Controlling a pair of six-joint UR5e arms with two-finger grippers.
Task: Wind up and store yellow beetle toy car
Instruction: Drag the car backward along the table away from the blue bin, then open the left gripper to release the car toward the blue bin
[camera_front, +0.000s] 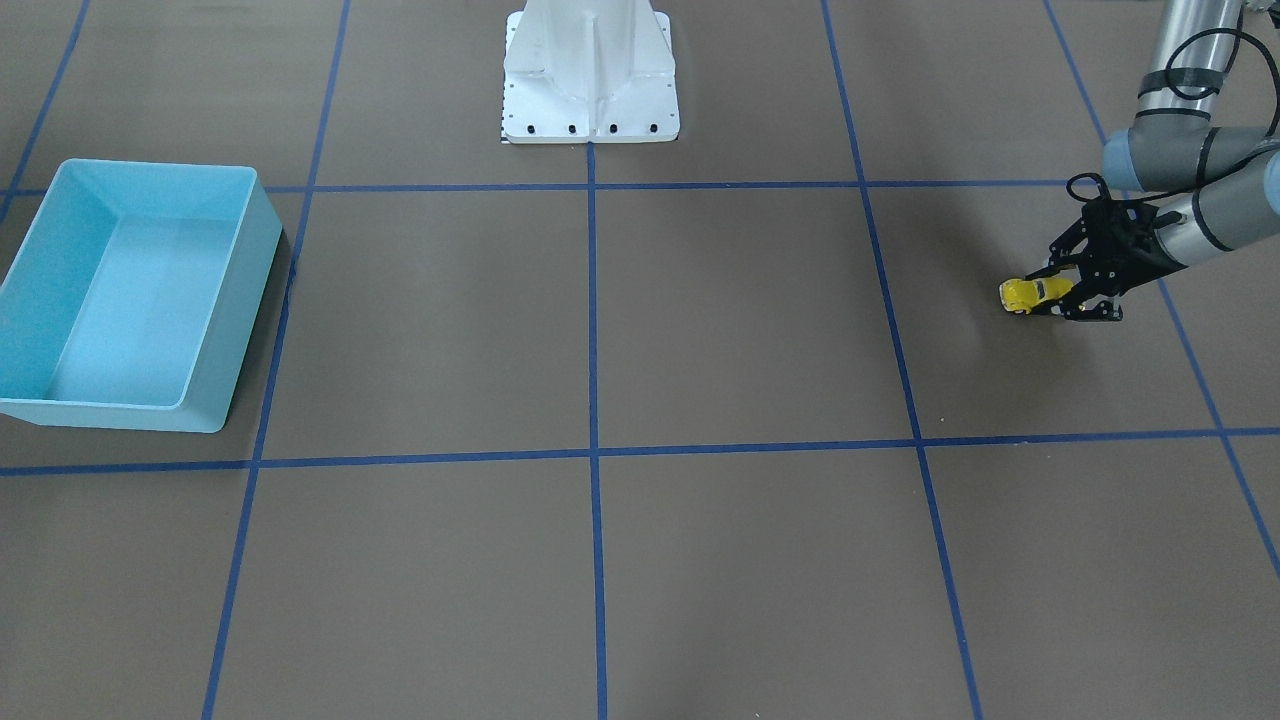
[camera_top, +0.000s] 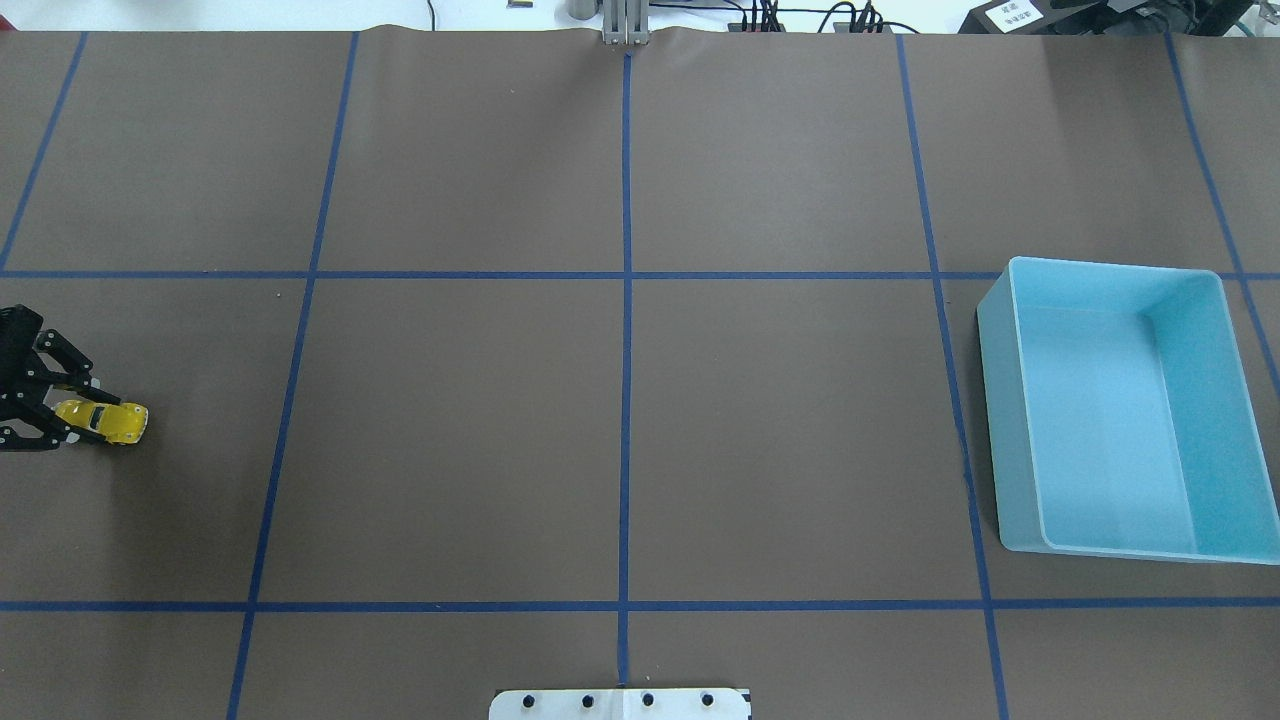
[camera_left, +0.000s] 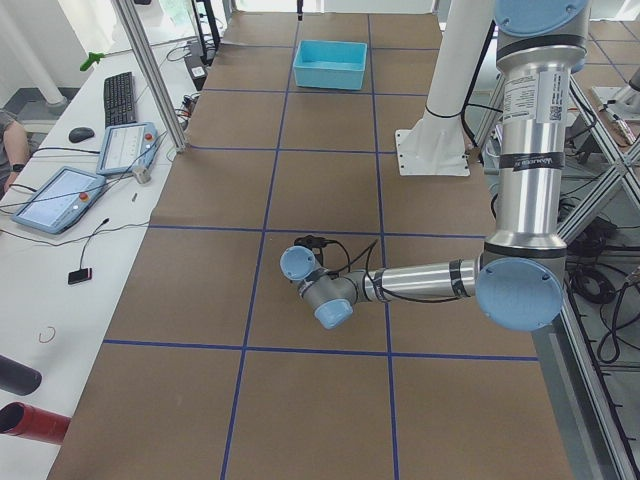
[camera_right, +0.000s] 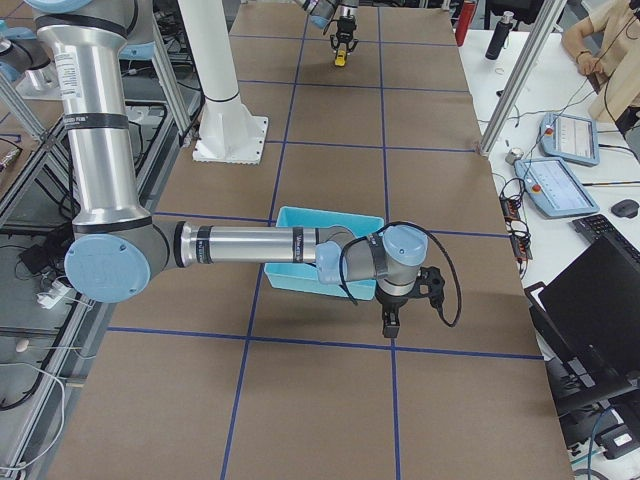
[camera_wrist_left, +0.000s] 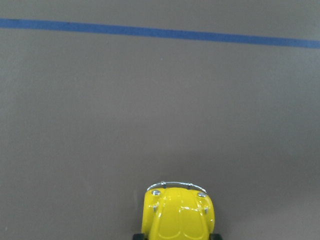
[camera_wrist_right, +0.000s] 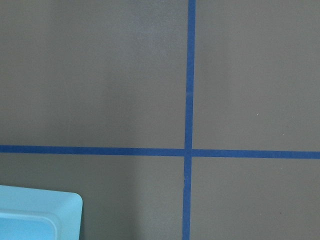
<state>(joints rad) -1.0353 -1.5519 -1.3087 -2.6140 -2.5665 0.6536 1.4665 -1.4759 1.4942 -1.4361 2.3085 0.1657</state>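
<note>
Our left gripper (camera_top: 68, 421) is clamped on the rear of the yellow beetle toy car (camera_top: 107, 422) at the table's (camera_top: 620, 450) left end, well apart from the light blue bin (camera_top: 1012, 420); we should press its wheels down and drag straight back; the right gripper (camera_right: 391, 322) is wide open.

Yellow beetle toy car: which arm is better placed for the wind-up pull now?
Left. The left gripper grips the rear of the yellow beetle toy car, which sits on the table. The right gripper hangs far across the table, beside the light blue bin, nowhere near the car.
</note>
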